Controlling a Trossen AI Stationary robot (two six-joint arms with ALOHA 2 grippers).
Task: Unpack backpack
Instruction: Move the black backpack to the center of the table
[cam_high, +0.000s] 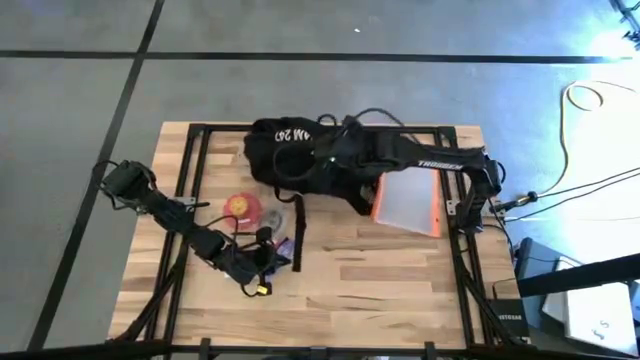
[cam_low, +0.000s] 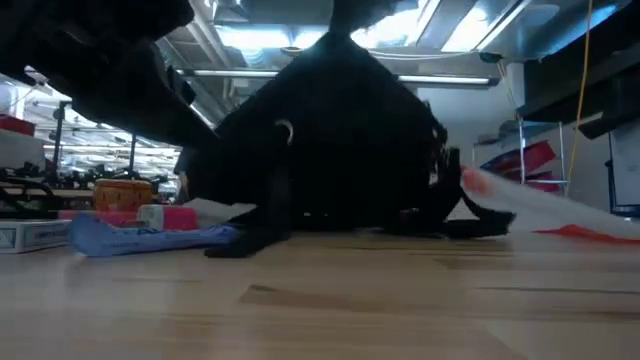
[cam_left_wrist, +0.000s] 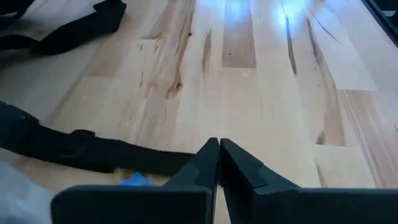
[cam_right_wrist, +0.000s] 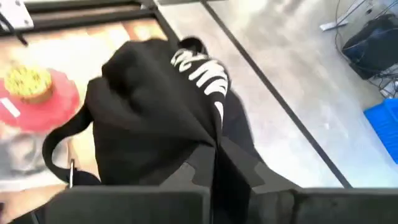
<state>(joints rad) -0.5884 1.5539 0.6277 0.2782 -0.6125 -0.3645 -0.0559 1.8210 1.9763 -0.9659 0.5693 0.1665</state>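
Two arms over a wooden bench (cam_high: 380, 275) from above: black backpack (cam_high: 300, 160) heaped at the far middle, white lettering up, one strap (cam_high: 299, 232) trailing toward the near side; orange-edged clear folder (cam_high: 408, 205) just right of it; red disc (cam_high: 242, 207) just left of the strap. Left gripper (cam_high: 262, 268) low at the near left by small packets; right gripper (cam_high: 335, 150) on the backpack's top. Level across the bench: backpack (cam_low: 340, 150) filling the middle, blue pouch (cam_low: 150, 237) to the left, folder (cam_low: 550, 212) to the right. Left wrist: fingers (cam_left_wrist: 202, 165) pressed together, empty, above bare wood beside the strap (cam_left_wrist: 93, 152). Right wrist: fingers (cam_right_wrist: 199, 165) clenched on black backpack fabric (cam_right_wrist: 149, 112), red disc (cam_right_wrist: 37, 93) beyond.
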